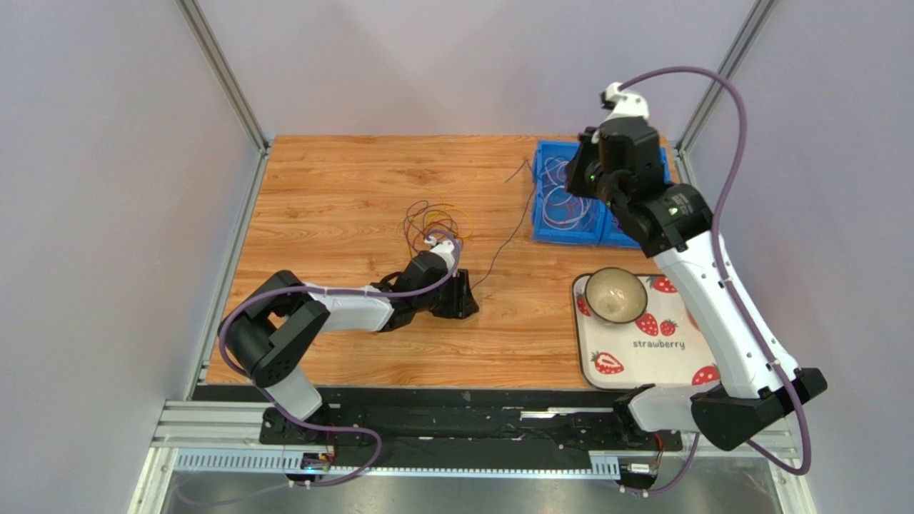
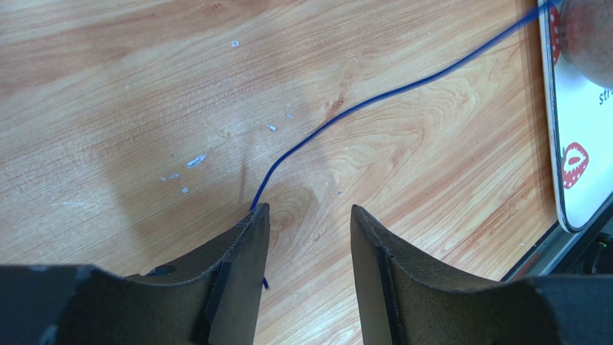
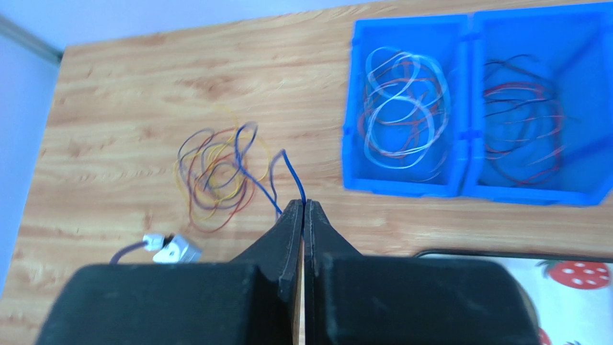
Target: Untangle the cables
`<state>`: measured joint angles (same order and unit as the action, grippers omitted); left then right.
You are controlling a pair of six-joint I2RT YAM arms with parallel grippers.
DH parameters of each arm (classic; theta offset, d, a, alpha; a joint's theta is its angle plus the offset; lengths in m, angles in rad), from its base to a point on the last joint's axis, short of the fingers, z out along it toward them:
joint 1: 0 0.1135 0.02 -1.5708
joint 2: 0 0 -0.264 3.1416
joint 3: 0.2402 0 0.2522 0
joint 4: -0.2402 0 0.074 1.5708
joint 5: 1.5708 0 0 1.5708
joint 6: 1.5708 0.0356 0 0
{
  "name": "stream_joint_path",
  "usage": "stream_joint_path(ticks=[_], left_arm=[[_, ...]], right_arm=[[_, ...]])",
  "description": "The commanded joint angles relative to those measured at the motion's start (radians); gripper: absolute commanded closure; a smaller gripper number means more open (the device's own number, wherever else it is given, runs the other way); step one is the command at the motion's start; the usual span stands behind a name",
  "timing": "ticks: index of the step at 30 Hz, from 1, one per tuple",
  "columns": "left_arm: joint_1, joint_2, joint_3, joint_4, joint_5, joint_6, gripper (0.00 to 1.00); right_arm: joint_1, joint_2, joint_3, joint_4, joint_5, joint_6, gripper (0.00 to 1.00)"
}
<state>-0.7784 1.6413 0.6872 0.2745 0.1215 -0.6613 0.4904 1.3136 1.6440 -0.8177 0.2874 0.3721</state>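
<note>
A loose tangle of thin red, yellow, orange and purple cables (image 1: 429, 225) (image 3: 216, 176) lies on the wooden table. One blue cable (image 2: 403, 90) (image 1: 504, 244) runs out of it across the wood. My left gripper (image 2: 308, 208) (image 1: 463, 298) is low over the table and open. The blue cable passes under its left finger (image 2: 237, 273), and nothing sits between the pads. My right gripper (image 3: 303, 205) (image 1: 579, 180) hangs high near the blue bins, shut on the blue cable's other stretch at its very tips.
Two joined blue bins (image 1: 601, 238) (image 3: 460, 183) at the back right hold sorted cable coils. A white strawberry tray (image 1: 687, 364) (image 2: 575, 194) carrying a bowl (image 1: 616, 295) sits at the front right. Metal frame posts stand at the back corners.
</note>
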Motion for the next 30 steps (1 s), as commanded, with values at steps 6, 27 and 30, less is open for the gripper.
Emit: stream_joint_path(ticks=[6, 27, 30], left_arm=[[-0.013, 0.022, 0.021, 0.009, -0.006, 0.014, 0.46], [-0.019, 0.037, 0.04, 0.005, -0.011, 0.034, 0.47], [-0.021, 0.037, 0.04, 0.005, -0.011, 0.034, 0.47]], right_arm=[[-0.245, 0.084, 0.284, -0.074, -0.019, -0.001, 1.0], [-0.51, 0.153, 0.349, 0.043, -0.079, 0.013, 1.0], [-0.512, 0.162, 0.335, 0.055, -0.079, 0.016, 1.0]])
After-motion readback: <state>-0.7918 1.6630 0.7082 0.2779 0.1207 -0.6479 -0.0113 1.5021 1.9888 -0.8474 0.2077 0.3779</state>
